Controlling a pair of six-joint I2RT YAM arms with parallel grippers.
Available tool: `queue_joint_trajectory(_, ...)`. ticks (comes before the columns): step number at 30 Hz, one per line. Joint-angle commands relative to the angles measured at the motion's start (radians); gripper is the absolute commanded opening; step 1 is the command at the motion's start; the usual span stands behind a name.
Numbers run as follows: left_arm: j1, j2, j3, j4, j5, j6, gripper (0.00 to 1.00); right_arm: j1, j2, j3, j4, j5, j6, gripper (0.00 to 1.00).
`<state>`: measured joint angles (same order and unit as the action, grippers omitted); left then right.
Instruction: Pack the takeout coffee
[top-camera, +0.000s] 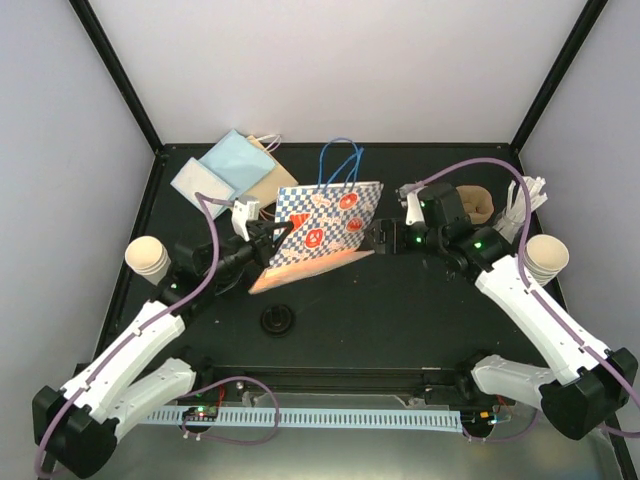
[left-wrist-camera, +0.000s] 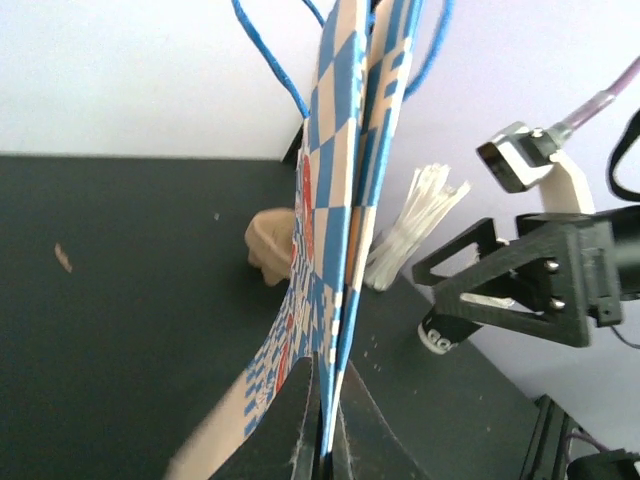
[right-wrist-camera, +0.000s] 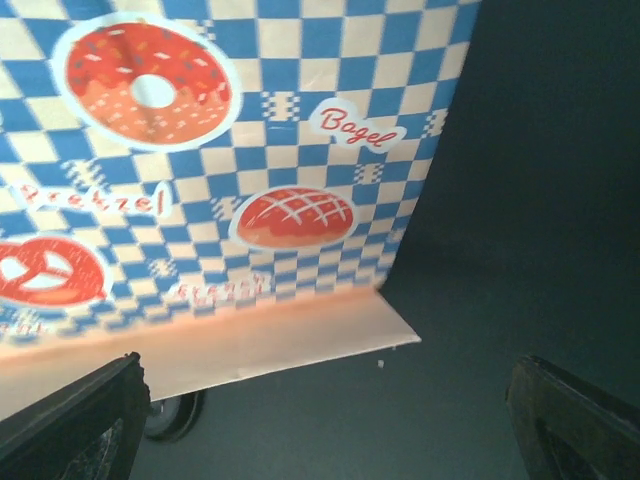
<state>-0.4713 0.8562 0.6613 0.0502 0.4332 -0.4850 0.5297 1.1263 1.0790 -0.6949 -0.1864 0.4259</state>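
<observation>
The black tabletop (top-camera: 400, 310) carries everything, and the blue-checked paper bag (top-camera: 325, 235) stands at its middle. The bag is folded flat and tilted, its blue handles point toward the back wall, and its plain tan base fold faces the near edge. The prints on its face read doughnut, pretzel and bagel in the right wrist view.

The left tool (top-camera: 275, 237) is at the bag's left edge with its fingers closed together, clamped on the paper (the left wrist view shows the bag's edge running straight down between them). The right tool (top-camera: 374, 236) is just beside the bag's right edge, with its fingers spread wide apart and nothing between them.

Behind and left of the bag lie some pale blue and white flat packets (top-camera: 225, 170).

The brown pulp cup tray (top-camera: 482, 205) sits right of the bag, behind the right arm, partly hidden. One stack of tan paper cups (top-camera: 148, 257) is well left of the bag at the tabletop's edge. A second cup stack (top-camera: 547, 256) is well right of it.

The white stir sticks (top-camera: 527, 198) stand right of the bag, just past the tray.

A round black lid (top-camera: 277, 320) lies flat in front of the bag, near its left half.
</observation>
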Motion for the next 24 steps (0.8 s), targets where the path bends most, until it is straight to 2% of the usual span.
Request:
queue_joint_trajectory(1,0.004,-0.057,-0.006,0.128,0.024,0.033,0.02,0.012,0.002,0.075,0.050,0.105,-0.019,1.00)
queue_joint_trajectory(8,0.003,-0.077,0.011,0.093,0.007,0.084,0.02,0.013,-0.006,0.182,0.033,0.146,0.023,1.00)
queue_joint_trajectory(12,0.003,-0.095,0.005,0.120,0.012,0.060,0.01,0.010,-0.006,0.205,-0.050,0.211,0.159,1.00)
queue_joint_trajectory(18,0.003,-0.119,-0.017,0.183,0.007,0.053,0.02,0.006,-0.046,0.198,-0.130,0.281,0.238,0.99)
queue_joint_trajectory(21,0.004,-0.113,-0.039,0.254,0.027,0.069,0.02,0.007,-0.055,0.199,-0.158,0.260,0.299,0.97)
queue_joint_trajectory(24,0.002,-0.095,-0.040,0.304,0.048,0.095,0.02,0.006,-0.060,0.184,-0.139,0.172,0.326,0.95)
